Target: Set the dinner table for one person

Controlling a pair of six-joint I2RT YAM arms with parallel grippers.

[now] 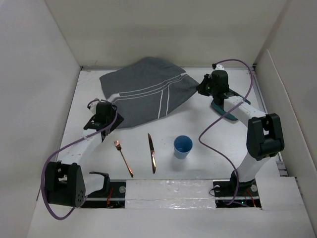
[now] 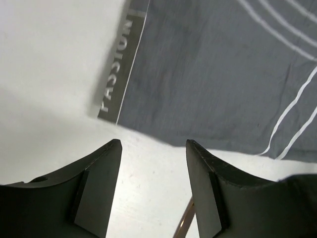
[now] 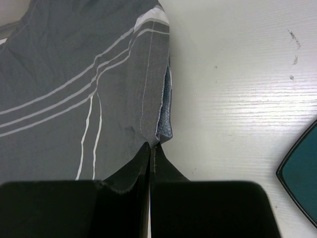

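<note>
A grey striped cloth placemat (image 1: pixel 146 91) lies rumpled at the back of the white dinner table (image 1: pixel 208 163). My right gripper (image 1: pixel 202 87) is shut on the placemat's right edge (image 3: pixel 163 130), which is lifted and folded at the pinch. My left gripper (image 1: pixel 103 130) is open and empty, hovering just off the placemat's near left corner (image 2: pixel 119 94). A copper fork (image 1: pixel 123 157), a copper knife (image 1: pixel 151 152) and a blue cup (image 1: pixel 183 147) sit on the table in front. The knife tip (image 2: pixel 185 220) shows between the left fingers.
A teal plate (image 1: pixel 224 110) lies under the right arm at the right; its rim shows in the right wrist view (image 3: pixel 301 173). White walls border the table on the left, back and right.
</note>
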